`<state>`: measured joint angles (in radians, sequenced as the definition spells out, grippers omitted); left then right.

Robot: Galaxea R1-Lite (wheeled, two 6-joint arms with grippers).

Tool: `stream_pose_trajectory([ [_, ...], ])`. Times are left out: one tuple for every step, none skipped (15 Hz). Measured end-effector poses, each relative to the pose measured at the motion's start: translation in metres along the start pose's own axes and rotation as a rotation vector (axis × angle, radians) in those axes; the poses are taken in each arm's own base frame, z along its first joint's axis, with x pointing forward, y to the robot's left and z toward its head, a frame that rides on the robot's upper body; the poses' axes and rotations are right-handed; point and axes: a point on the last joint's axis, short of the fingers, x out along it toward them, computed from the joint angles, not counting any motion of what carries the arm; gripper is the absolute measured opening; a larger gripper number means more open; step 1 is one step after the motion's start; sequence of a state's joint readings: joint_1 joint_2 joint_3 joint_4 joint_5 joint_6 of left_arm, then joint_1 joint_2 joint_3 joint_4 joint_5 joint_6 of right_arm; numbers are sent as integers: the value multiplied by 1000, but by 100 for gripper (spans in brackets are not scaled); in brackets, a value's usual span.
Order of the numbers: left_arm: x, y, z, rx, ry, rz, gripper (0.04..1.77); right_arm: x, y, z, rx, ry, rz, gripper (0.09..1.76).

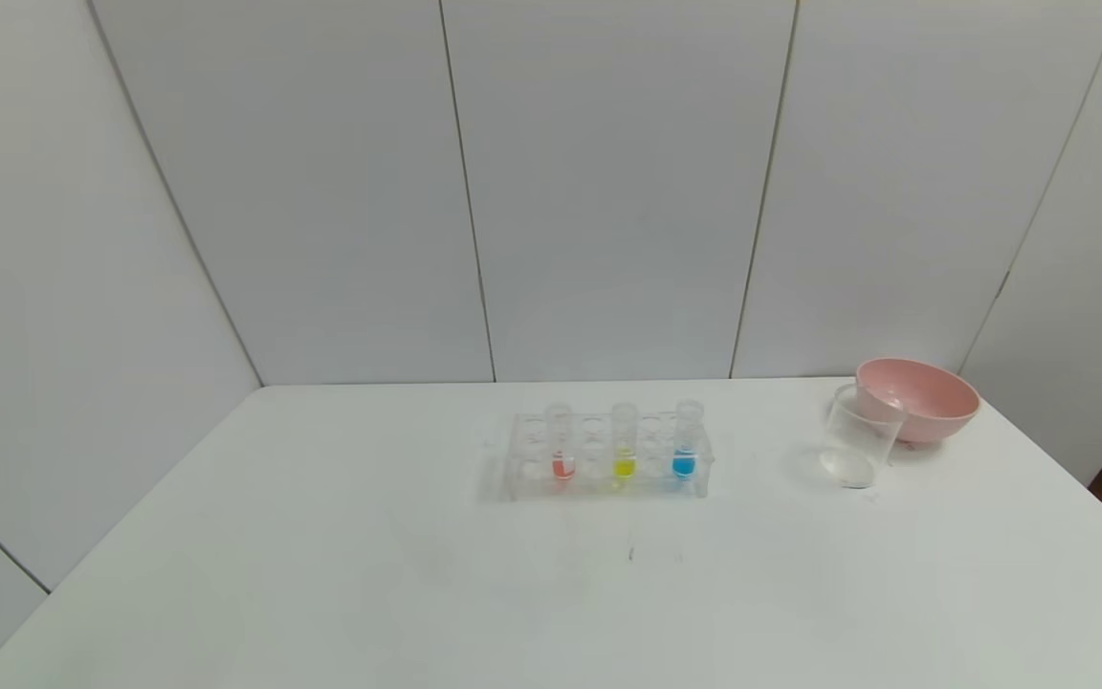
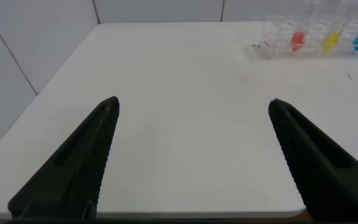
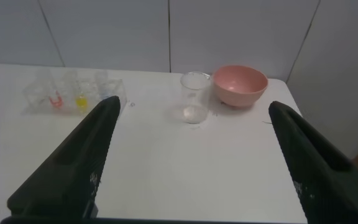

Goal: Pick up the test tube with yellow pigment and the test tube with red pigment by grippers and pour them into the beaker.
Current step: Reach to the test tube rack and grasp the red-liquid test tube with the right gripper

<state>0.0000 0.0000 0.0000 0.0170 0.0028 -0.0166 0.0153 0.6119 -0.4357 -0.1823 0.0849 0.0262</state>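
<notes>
So, quick rundown of the scene. Mid-table sits a clear tube rack [image 1: 606,455] with three tubes standing upright in it. The test tube with red pigment [image 1: 562,443] is toward the robot's left end of the rack, the test tube with yellow pigment [image 1: 624,442] is in the middle, and a tube with blue liquid [image 1: 686,440] is toward the right end. There's an unfilled slot between each neighbouring pair, so none of the tubes touch.

Off to the robot's right, well apart from the rack, is the beaker [image 1: 859,437], upright and clear. Right behind it, touching or just about touching, is a pink bowl [image 1: 918,399], near the back right corner of the white table [image 1: 321,574].

Neither arm shows up in the head view, so both are back near the robot's side of the table. The left gripper [image 2: 194,112] hovers over bare table with its fingers [image 2: 82,162] spread wide apart and nothing between them; the rack with its red, yellow and blue tubes is far off in its wrist view. The right gripper [image 3: 191,112] is the same deal: fingers [image 3: 79,162] wide apart, holding nothing, hanging above the near part of the table. Its wrist view looks out at the beaker and the pink bowl, with the rack off to one side.
</notes>
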Motion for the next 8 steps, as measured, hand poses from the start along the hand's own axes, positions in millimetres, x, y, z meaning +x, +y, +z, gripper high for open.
stream_pose_trajectory([
  [0, 0, 0, 0, 0, 0, 172, 9, 0, 3, 3, 25, 21, 171],
  [0, 0, 0, 0, 0, 0, 172, 18, 2, 4, 12, 55, 48, 171],
  [0, 0, 0, 0, 0, 0, 172, 25, 4, 5, 22, 78, 67, 171],
  [0, 0, 0, 0, 0, 0, 172, 31, 5, 5, 31, 99, 74, 171],
  [0, 0, 0, 0, 0, 0, 172, 37, 8, 5, 41, 120, 75, 171],
  [0, 0, 0, 0, 0, 0, 172, 43, 11, 6, 52, 136, 75, 171],
  [0, 0, 0, 0, 0, 0, 172, 48, 16, 6, 60, 150, 80, 171],
  [0, 0, 0, 0, 0, 0, 172, 53, 22, 7, 66, 165, 89, 171],
])
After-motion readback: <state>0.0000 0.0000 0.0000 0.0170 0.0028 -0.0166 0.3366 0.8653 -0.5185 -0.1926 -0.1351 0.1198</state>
